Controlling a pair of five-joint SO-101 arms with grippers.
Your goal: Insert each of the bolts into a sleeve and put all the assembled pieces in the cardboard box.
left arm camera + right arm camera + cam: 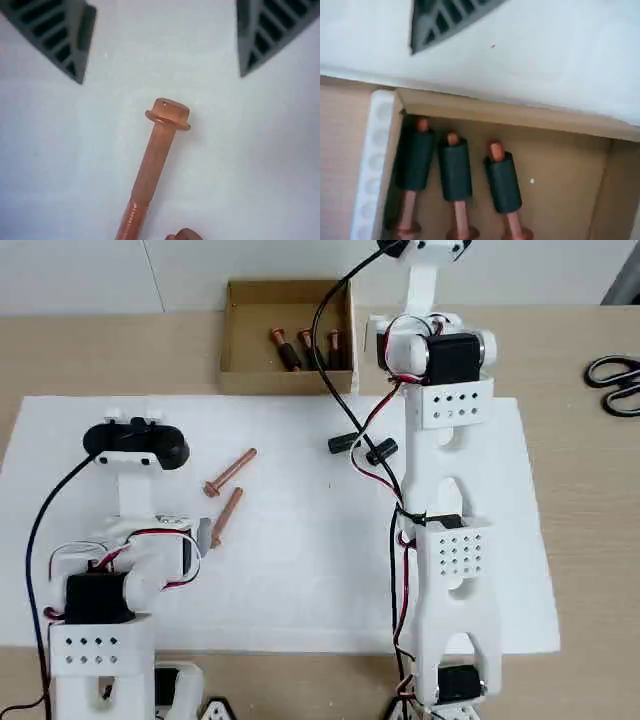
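Wide-open, empty left tool (161, 77) is hovering over a copper flanged bolt (156, 155) lying on the white sheet (300, 580), three black-sleeved bolts (305, 348) are lying in the brown cardboard box (270, 380) at top centre, and I cannot tell how open the right tool (445, 22) is.

Two loose copper bolts (231, 471), two black sleeves (381, 451), three assembled pieces (288, 348) in cardboard box (245, 330)

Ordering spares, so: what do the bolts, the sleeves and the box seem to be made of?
Bolt: metal, copper-coloured with a dull sheen and a threaded tip; solid copper or plating, I cannot tell. Sleeves: matte black, likely rubber or plastic. Cardboard box: matte brown paperboard walls.
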